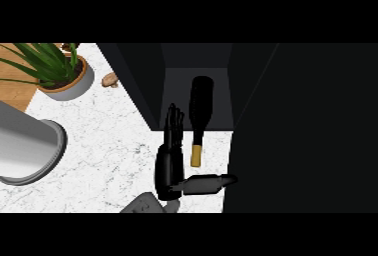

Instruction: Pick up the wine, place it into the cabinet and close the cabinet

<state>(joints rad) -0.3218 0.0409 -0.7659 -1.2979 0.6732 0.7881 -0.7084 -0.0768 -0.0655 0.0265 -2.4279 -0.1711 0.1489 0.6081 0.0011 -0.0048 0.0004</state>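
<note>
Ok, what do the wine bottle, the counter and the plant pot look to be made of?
Wine bottle: probably dark glass, with a smooth black body and a yellow-gold wrap at the neck's end, perhaps foil. Counter: stone-like, white with grey veining, likely marble or an imitation. Plant pot: looks ceramic, with a plain grey wall and a tan rim; whether glazed or matte is unclear.
</note>
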